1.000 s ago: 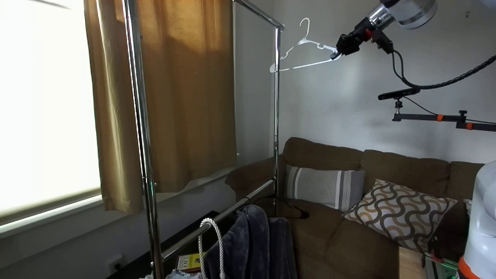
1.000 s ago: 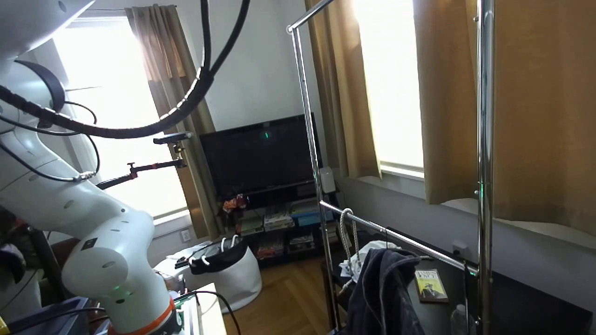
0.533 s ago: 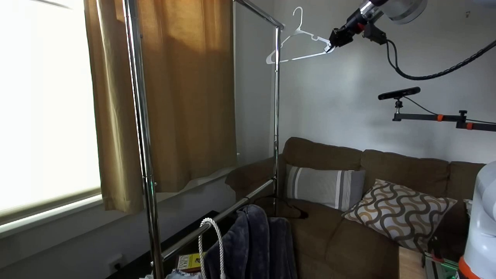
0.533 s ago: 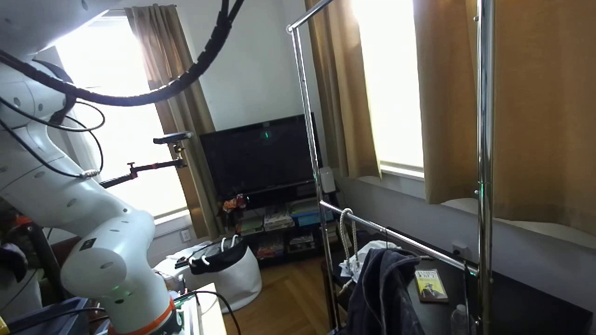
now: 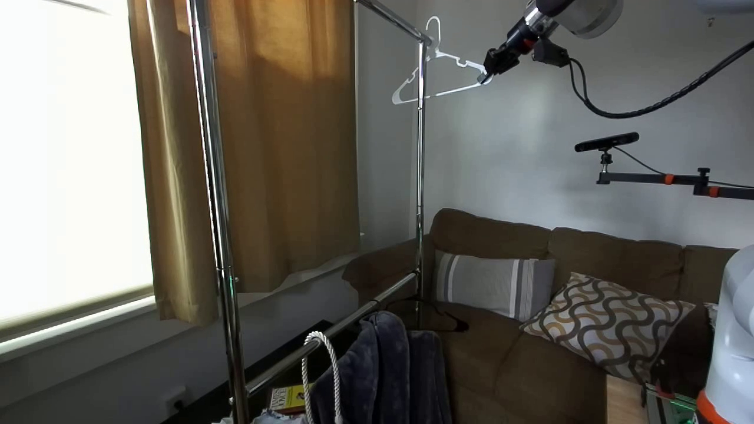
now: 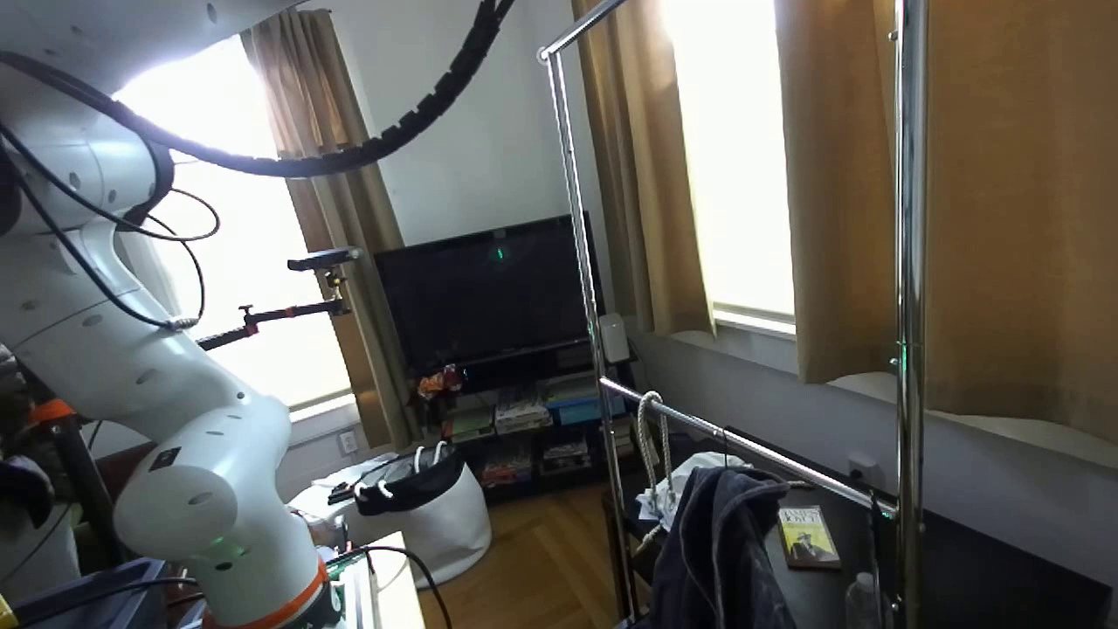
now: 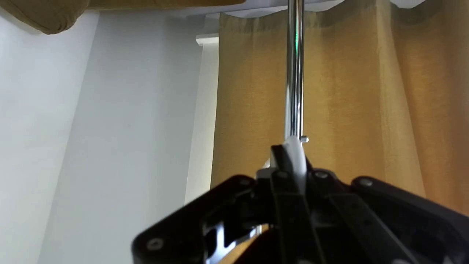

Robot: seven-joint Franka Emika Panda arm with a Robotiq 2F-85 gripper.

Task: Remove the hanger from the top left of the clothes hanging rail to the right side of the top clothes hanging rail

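A Robotiq gripper (image 5: 483, 78) is clamping the right end of a white plastic hanger (image 5: 453, 91) at the top center of an exterior view, its fingers (image 7: 280, 158) pressing together with only the thin plastic between them. The wrist view is showing the hanger's white edge caught between those fingers, right of center. The hanger is leaning slightly, hook (image 5: 439, 34) uppermost, with a chrome upright (image 5: 420, 153) crossing in front of its left half. The hook is showing just above the corner where that upright is meeting the top rail (image 5: 392, 20); whether hook and rail are touching, the view is not making clear. Below, a dark gray garment (image 5: 380, 371) is hanging from the lower rail (image 5: 353, 317) beside a white rope loop (image 5: 334, 371), while a brown sofa (image 5: 612, 256) with a striped pillow (image 5: 492, 284) and a wave-patterned pillow (image 5: 609, 323) is filling the lower right. In an exterior view, the robot arm (image 6: 196, 454) is looming at left and a flat-screen television (image 6: 489, 297) is standing mid-frame.
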